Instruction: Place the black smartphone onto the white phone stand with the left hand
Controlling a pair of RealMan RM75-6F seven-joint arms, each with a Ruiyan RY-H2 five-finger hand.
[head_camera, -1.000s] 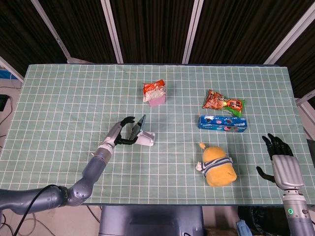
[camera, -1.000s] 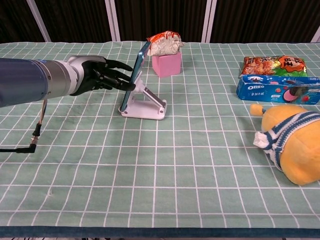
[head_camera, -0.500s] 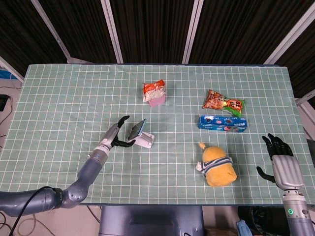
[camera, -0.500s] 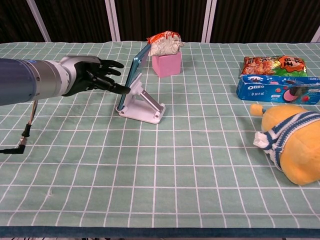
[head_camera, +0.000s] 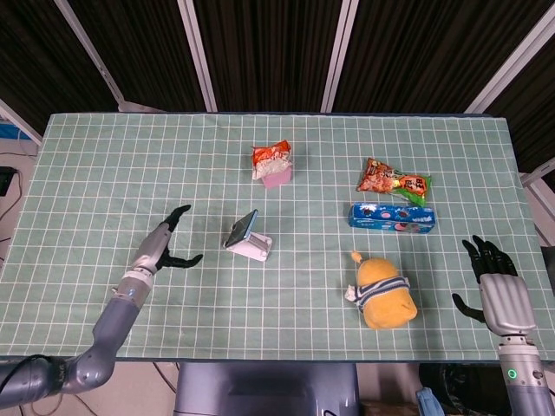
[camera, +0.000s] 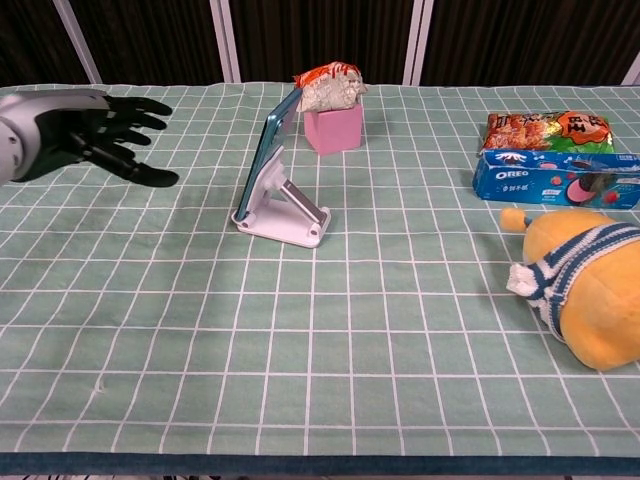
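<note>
The black smartphone (head_camera: 241, 229) (camera: 268, 150) leans tilted on the white phone stand (head_camera: 254, 248) (camera: 291, 212) near the middle of the green checked table. My left hand (head_camera: 163, 245) (camera: 85, 133) hovers well to the left of the stand, fingers spread, holding nothing. My right hand (head_camera: 491, 280) hangs over the table's right front corner in the head view, fingers apart and empty; the chest view does not show it.
A pink box (head_camera: 277, 177) (camera: 334, 125) topped by a snack bag (camera: 327, 85) stands behind the stand. To the right lie a chips bag (head_camera: 395, 182), a blue Oreo box (head_camera: 392, 217) (camera: 556, 177) and a yellow plush toy (head_camera: 382, 291) (camera: 583, 283).
My left hand let go of the phone and drew back to the left. The phone now rests on the stand by itself. The right hand has not moved.
</note>
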